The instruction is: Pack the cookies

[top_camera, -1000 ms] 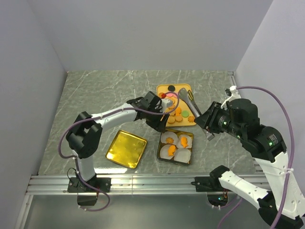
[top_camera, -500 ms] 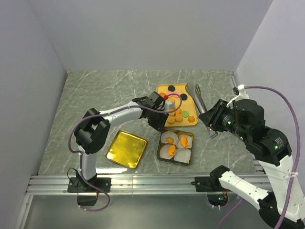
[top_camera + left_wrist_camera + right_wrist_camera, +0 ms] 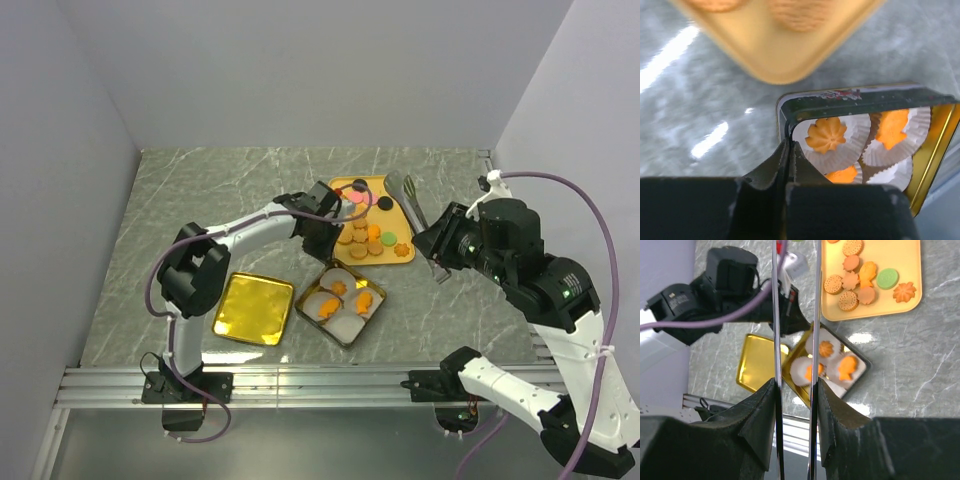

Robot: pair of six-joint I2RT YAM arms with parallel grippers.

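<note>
The packing is begun but, in my judgement, far from finished. The tin (image 3: 367, 320) stands open near the middle of the desk, on the side of the near edge. It holds white paper cups (image 3: 852, 145). Three of them carry orange cookies (image 3: 826, 135); a fourth cup looks empty, though I cannot be sure. Most of the cookies lie on the yellow tray (image 3: 900, 257), just beyond the tin toward the far edge: about a dozen, tan and orange, with a green, two pink and two black ones. The gold lid (image 3: 252, 308) lies flat beside the tin, toward the left edge, so the closing is not yet done either.

The left gripper (image 3: 790, 147) has its jaws pressed together at one corner of the tin, and it looks as if they pinch the thin rim there. The right gripper (image 3: 796, 382) holds metal tongs (image 3: 776, 315), its jaws closed on their handle end, over the desk near the right edge; the tongs carry nothing.

No brand or label can be read. Some red and white marks sit on the rim of the tin, too blurred to read.
</note>
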